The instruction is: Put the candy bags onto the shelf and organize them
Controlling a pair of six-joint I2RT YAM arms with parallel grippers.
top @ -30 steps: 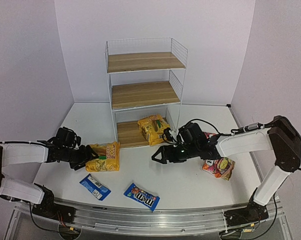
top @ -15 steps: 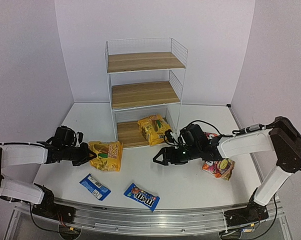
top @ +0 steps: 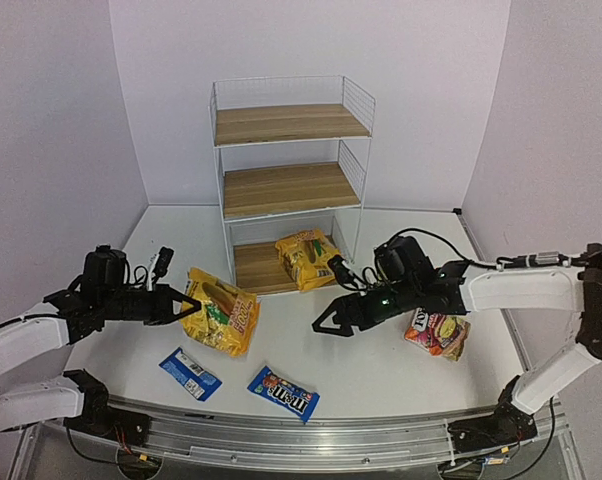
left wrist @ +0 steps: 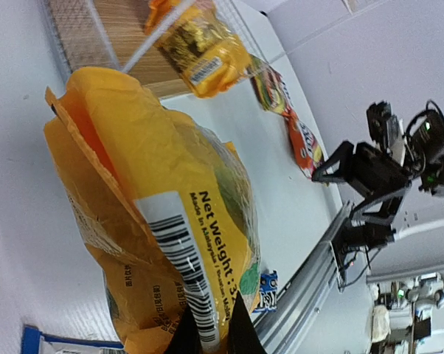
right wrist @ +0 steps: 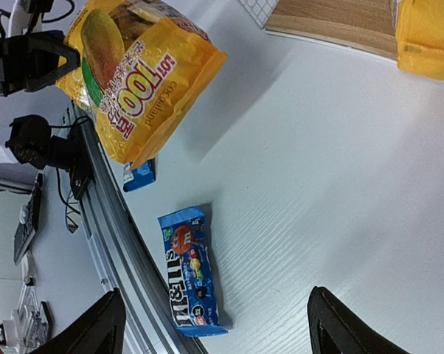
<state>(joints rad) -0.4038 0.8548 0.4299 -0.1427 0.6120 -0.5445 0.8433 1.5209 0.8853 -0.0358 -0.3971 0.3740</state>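
Note:
My left gripper (top: 185,304) is shut on the edge of a large yellow-orange candy bag (top: 221,316), which hangs tilted just above the table; in the left wrist view the fingertips (left wrist: 186,333) pinch the barcode strip of that bag (left wrist: 155,199). A second yellow bag (top: 308,258) lies on the lowest board of the shelf (top: 286,125). Two blue packets (top: 283,392) (top: 190,373) lie near the front edge. Red-pink bags (top: 436,333) lie at the right. My right gripper (top: 331,322) hovers open and empty mid-table, above and beside the blue M&M's packet (right wrist: 189,269).
A metal rail (top: 311,440) runs along the table's near edge. The shelf's white wire sides (top: 359,100) frame its two upper boards, which carry nothing. Walls close in at the left, back and right.
My left gripper has shut on the yellow-orange bag and raised it off the table. The right arm has shifted a little to the right, jaws still open.

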